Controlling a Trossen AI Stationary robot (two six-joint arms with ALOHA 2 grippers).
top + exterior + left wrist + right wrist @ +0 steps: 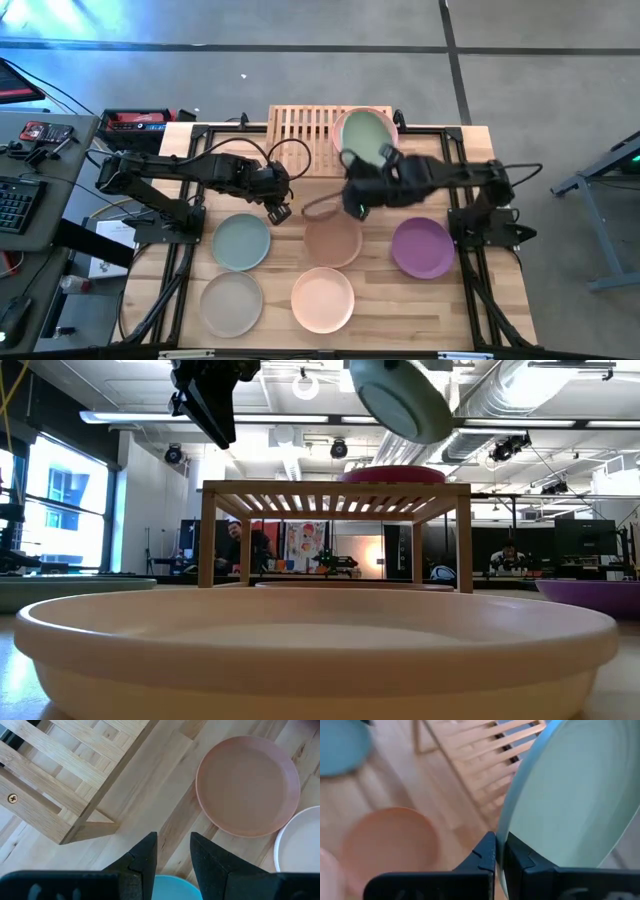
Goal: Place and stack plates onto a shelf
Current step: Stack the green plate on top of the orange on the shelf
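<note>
The bamboo shelf (300, 125) stands at the table's far middle, with a pink plate (392, 475) flat on its right half. My right gripper (385, 160) is shut on a green plate (365, 132), held tilted above the pink one; the green plate also shows in the low view (400, 395). My left gripper (278, 210) is open and empty, above the table just in front of the shelf's left part, between the sage plate (241, 242) and the brown plate (332, 240). The left gripper also shows in its wrist view (172, 852). My right gripper pinches the green plate's rim (506, 832) between its two fingers, one finger on the plate's inner face and one on its underside. The plate is lifted clear and tilted above the shelf's right half.
On the table lie a purple plate (422, 247) at the right, a grey-beige plate (231, 303) at the near left and a peach plate (323, 298) at the near middle. The shelf's left half (295, 125) is bare slats. People sit in the room behind the table.
</note>
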